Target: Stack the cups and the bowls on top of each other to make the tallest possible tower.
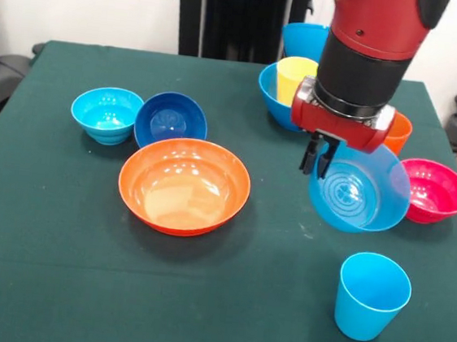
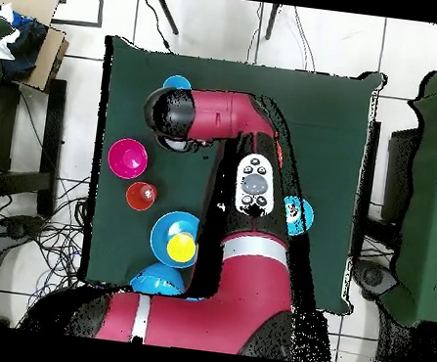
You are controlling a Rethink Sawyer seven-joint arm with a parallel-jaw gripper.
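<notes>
Sawyer arm lifting a light blue bowl [image 1: 361, 191] by its rim above the green table [image 1: 39, 265].

Crowding the bowl are a magenta-red bowl [image 1: 432, 191] just beside it, an orange cup [image 1: 398, 132] behind and a light blue cup [image 1: 371, 295] standing in front. The yellow cup [image 1: 294, 78] is sitting inside a large blue bowl [image 1: 271, 94], another blue bowl [image 1: 304, 38] behind. The wide orange bowl [image 1: 184, 184], dark blue bowl [image 1: 171, 120] and cyan bowl [image 1: 106, 113] are resting close together to the side. The pincer [image 1: 318, 154], pointing down, is clamping the tilted bowl's edge.
</notes>
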